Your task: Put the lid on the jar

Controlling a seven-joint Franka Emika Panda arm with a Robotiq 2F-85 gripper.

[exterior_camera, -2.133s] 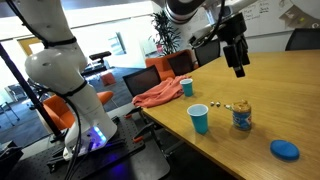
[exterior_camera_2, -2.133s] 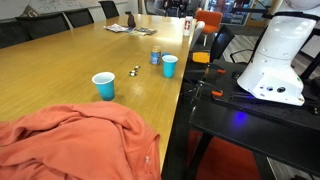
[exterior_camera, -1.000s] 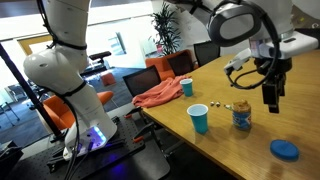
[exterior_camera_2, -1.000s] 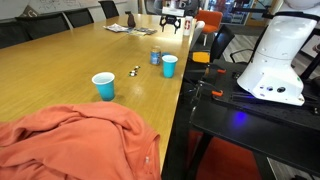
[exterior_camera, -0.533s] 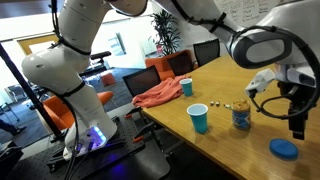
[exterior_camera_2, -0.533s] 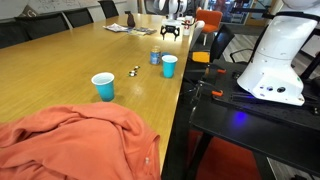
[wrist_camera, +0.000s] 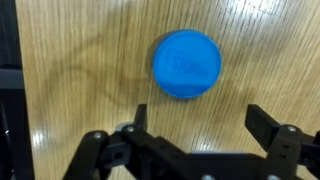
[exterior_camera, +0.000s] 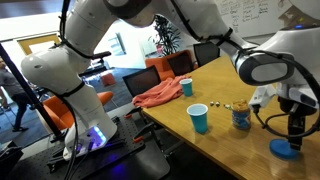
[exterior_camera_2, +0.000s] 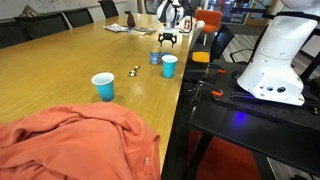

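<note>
The lid point(wrist_camera: 187, 64) is a flat round blue disc lying on the wooden table; in an exterior view it shows near the right edge point(exterior_camera: 283, 149). My gripper point(wrist_camera: 200, 118) is open and empty, its jaws spread wide, hovering just beside the lid. In an exterior view the gripper point(exterior_camera: 294, 128) hangs right above the lid. The jar point(exterior_camera: 241, 117), clear with a blue band and tan contents, stands uncovered to the left of the lid. In an exterior view the jar point(exterior_camera_2: 155, 57) stands below the gripper point(exterior_camera_2: 167, 39); the lid is partly hidden there.
A solid blue cup point(exterior_camera: 199, 119) stands near the table's edge beside the jar. A teal cup point(exterior_camera: 187, 87) and an orange cloth point(exterior_camera: 158, 95) lie farther along. Small objects point(exterior_camera: 214, 103) lie near the jar. Chairs stand round the table.
The gripper has swung across the table past the jar and come down over the lid. The jar, cups and lid have not moved.
</note>
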